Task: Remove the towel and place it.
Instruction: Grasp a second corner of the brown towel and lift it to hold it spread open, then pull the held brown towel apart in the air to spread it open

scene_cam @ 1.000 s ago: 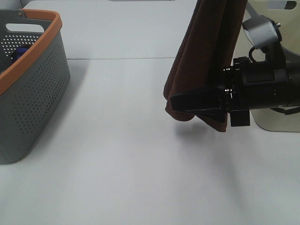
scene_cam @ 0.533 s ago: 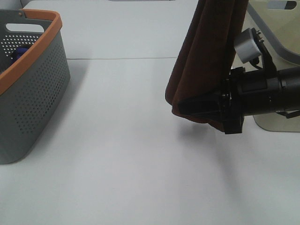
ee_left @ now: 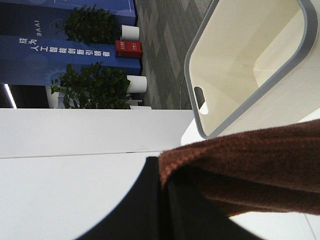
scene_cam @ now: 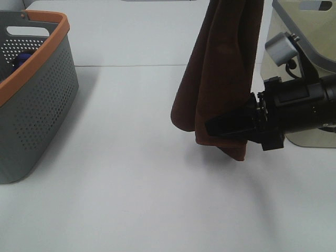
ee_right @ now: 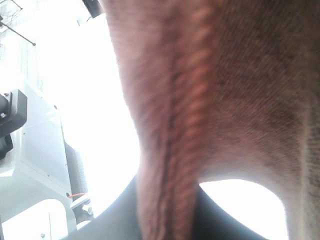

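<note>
A dark brown towel point(scene_cam: 220, 79) hangs down from above the top edge of the exterior view, its lower end just above the white table point(scene_cam: 131, 184). My left gripper point(ee_left: 165, 187) is out of the exterior view; its wrist view shows it shut on a fold of the towel point(ee_left: 250, 165). My right gripper point(scene_cam: 226, 126) reaches in level from the right and is shut on the towel's lower part. The right wrist view is filled by towel folds point(ee_right: 200, 100) running down between its fingers.
A grey perforated basket with an orange rim point(scene_cam: 50, 42) stands at the left edge, a blue item point(scene_cam: 20, 59) inside. A cream bin with a grey rim point(scene_cam: 315, 50) stands at the right behind my right arm; it also shows in the left wrist view point(ee_left: 197, 75).
The towel's top and lower left edge have shifted left. My right gripper has drawn back to the right and rolled, its jaws looking narrower than before.
</note>
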Robot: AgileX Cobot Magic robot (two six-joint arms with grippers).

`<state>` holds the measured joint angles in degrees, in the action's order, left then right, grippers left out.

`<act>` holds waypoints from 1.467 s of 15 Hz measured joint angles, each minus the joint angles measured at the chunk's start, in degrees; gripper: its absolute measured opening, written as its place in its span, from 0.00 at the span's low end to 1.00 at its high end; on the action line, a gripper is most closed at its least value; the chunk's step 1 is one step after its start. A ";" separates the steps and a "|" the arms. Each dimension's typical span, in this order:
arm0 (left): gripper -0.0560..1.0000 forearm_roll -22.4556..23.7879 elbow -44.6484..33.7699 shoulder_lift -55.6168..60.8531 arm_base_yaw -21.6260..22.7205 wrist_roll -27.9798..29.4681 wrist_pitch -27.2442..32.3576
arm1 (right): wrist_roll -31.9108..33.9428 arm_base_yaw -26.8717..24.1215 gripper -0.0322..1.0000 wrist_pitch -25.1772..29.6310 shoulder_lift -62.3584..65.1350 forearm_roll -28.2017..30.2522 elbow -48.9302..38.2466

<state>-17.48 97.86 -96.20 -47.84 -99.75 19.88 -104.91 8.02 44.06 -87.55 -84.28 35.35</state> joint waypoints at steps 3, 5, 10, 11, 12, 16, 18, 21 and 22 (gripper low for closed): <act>0.05 0.00 0.00 0.00 1.09 0.29 0.06 | 5.16 0.00 0.16 -0.06 2.18 0.80 0.00; 0.05 0.06 0.00 0.00 1.15 0.40 0.06 | 5.67 0.00 0.16 -1.55 2.29 2.35 0.00; 0.05 0.06 0.00 -0.17 2.92 0.86 1.83 | 7.22 0.00 0.16 -2.18 4.30 5.27 0.00; 0.05 0.06 0.00 -0.17 3.15 1.03 1.89 | 7.22 0.00 0.14 -2.29 5.50 5.27 0.00; 0.05 0.06 0.00 -0.17 3.15 1.09 2.01 | 7.22 0.00 0.07 -2.29 6.47 5.44 0.00; 0.05 -0.06 0.00 -0.34 3.90 6.82 6.53 | 9.34 0.00 0.05 -3.55 9.68 8.31 0.00; 0.05 -0.11 0.00 -1.20 6.19 12.72 11.92 | 13.24 0.00 0.05 -5.39 11.46 15.41 2.29; 0.05 0.80 0.00 -2.29 9.11 20.17 12.89 | 23.95 0.00 0.05 -6.76 12.66 33.17 10.37; 0.05 0.92 0.00 -2.41 10.26 23.38 11.80 | 26.76 0.00 0.05 -7.16 12.66 40.16 13.35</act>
<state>-16.56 97.86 -98.61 -37.59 -76.38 31.68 -78.15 8.02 36.90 -74.89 -44.12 48.70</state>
